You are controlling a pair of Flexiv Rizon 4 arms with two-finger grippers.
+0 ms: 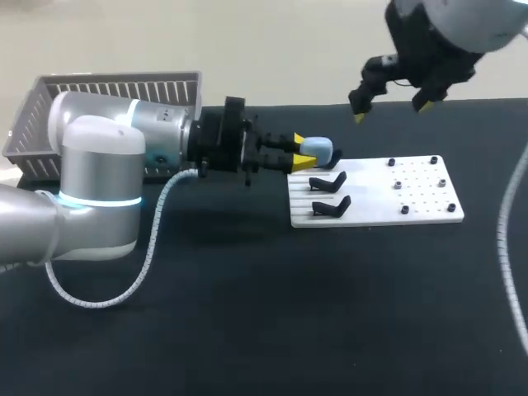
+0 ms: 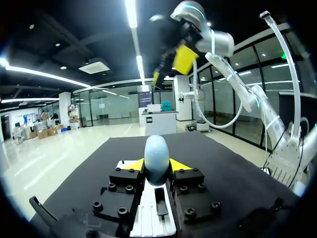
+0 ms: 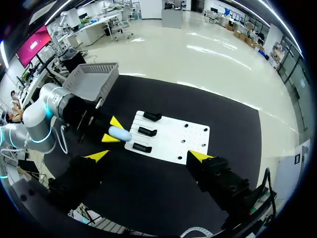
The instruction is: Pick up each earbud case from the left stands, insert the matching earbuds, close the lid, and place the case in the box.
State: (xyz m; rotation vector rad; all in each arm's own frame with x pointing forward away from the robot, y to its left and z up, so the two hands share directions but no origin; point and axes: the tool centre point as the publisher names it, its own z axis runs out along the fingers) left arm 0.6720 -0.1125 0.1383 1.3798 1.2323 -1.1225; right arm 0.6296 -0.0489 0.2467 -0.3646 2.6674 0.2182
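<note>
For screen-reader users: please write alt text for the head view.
The left gripper is shut on a pale blue earbud case at the edge of a white board bearing black stands. The right gripper hangs open higher up; a grey basket sits far left.

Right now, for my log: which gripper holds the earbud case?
The left gripper, shut on the blue case; the right gripper hangs open and empty.

The table (image 1: 247,330) carries a black, matte surface that fills most of the head view. Its far edge runs straight across. Lighting on it is even, without glare.
</note>
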